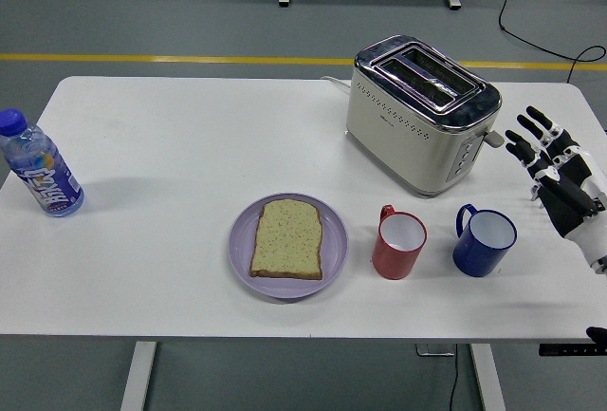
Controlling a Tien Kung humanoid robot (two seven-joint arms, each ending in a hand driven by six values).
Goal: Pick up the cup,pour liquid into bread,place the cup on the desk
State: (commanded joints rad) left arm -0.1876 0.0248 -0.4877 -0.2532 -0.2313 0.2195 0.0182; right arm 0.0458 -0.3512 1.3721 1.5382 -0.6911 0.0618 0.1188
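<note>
A blue cup (484, 241) stands upright on the white table (171, 145), handle toward the left. Just left of it is a red cup (398, 244) with a white inside. A slice of bread (287, 237) lies on a purple plate (242, 252) further left. My right hand (555, 166) hovers at the right edge, up and to the right of the blue cup, fingers spread and holding nothing. It is apart from the cup. My left arm does not show.
A cream and chrome toaster (422, 112) stands behind the cups. A water bottle (38, 175) with a blue label and cap stands at the table's far left. A yellow line (171, 58) runs across the floor beyond the table.
</note>
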